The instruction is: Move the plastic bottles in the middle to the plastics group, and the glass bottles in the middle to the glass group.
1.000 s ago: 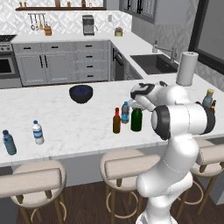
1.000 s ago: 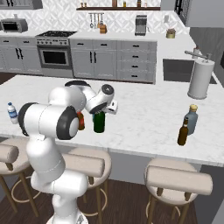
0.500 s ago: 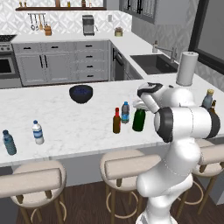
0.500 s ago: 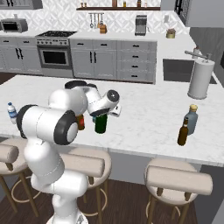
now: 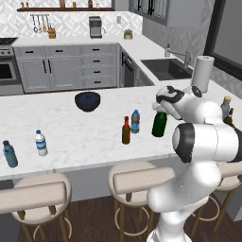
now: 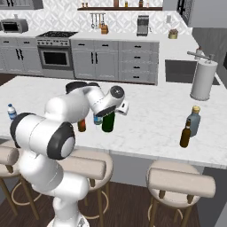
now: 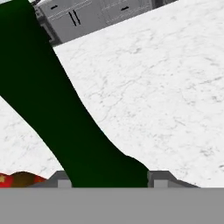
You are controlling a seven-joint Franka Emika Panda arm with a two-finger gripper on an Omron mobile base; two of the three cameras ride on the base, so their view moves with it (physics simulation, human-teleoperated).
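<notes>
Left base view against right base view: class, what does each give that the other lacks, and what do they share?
The left base view gives the dark bowl on the counter behind the middle bottles. The right base view gives the microwave on the far counter. Both share the green wine bottle with the gripper at its top, the paper towel roll, and the grey-blue bottle with the amber bottle beside it.

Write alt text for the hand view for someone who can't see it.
A tall dark green glass wine bottle runs diagonally across the view, its neck down between the gripper finger tips, over a white marble counter, with grey cabinets beyond.
</notes>
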